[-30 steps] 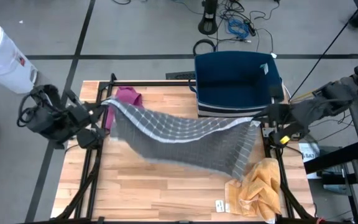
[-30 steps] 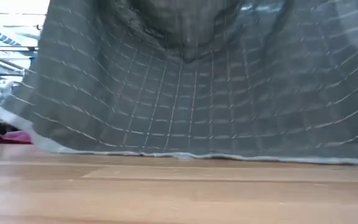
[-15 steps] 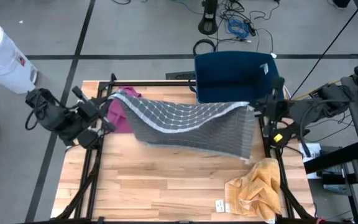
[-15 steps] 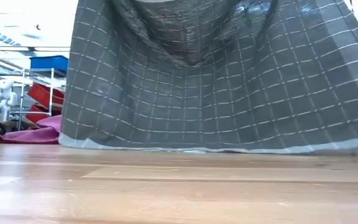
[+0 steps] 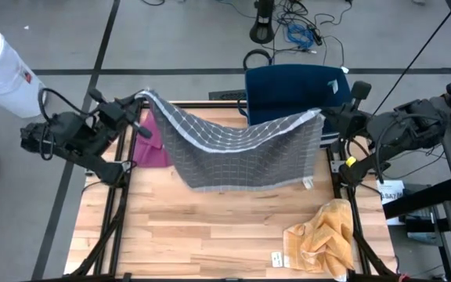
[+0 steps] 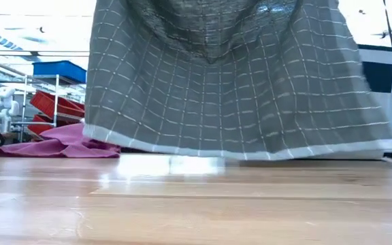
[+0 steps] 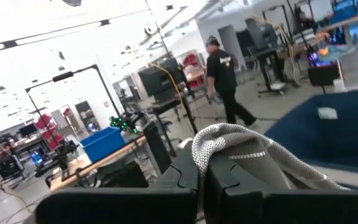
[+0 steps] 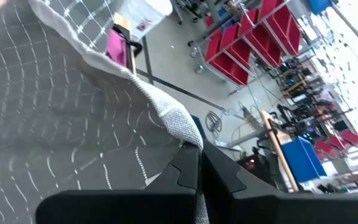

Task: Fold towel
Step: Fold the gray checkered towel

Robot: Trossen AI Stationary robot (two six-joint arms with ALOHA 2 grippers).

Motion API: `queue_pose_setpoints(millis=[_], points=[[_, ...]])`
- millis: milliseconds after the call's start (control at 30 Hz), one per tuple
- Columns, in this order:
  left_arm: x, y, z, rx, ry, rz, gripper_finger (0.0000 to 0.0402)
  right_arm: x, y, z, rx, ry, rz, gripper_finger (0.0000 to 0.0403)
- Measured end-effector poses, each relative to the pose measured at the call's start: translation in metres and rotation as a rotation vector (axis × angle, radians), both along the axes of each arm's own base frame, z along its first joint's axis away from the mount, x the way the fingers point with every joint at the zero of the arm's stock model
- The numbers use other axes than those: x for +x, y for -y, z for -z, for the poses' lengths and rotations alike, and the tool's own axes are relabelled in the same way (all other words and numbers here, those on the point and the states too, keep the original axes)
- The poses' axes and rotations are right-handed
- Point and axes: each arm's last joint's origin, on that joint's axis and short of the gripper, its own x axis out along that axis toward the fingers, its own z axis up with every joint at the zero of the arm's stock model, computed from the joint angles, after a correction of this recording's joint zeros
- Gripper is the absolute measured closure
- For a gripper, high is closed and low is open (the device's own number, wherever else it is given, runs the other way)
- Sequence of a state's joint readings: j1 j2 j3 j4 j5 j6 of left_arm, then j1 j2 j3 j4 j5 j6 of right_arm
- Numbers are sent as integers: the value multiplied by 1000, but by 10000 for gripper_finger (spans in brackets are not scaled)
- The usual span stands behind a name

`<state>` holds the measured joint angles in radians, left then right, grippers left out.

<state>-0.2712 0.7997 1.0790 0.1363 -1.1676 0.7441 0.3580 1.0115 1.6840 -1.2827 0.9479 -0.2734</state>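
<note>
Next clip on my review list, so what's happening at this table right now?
Both arms hold a grey checked towel up over the wooden table. The left pincer is shut on one top corner, the right pincer on the other, so the cloth sags between them with its lower edge hanging just above the tabletop. A pink cloth and a yellow cloth lie aside. No fold is made yet.

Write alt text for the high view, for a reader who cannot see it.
A grey checked towel hangs stretched between the left pincer and the right pincer, each shut on an upper corner, above a wooden table. A pink cloth lies behind it at the left, a crumpled yellow cloth at the near right.
</note>
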Motion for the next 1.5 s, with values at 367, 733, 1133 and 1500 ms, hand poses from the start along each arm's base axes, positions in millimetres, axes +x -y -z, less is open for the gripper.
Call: queue_pose_setpoints(millis=[367, 733, 1133, 1500], points=[[-2, 20, -3, 55, 65, 339, 401, -3, -6, -1, 304, 21, -257, 403], [-18, 75, -4, 254, 66, 940, 401, 15, -35, -13, 556, 52, -794, 403], [-46, 98, -6, 370, 21, 1037, 401, 18, -51, -13, 567, 19, -945, 403], [-10, 70, 37, -16, -214, 180, 401, 32, -33, 27, 536, -196, -331, 403]])
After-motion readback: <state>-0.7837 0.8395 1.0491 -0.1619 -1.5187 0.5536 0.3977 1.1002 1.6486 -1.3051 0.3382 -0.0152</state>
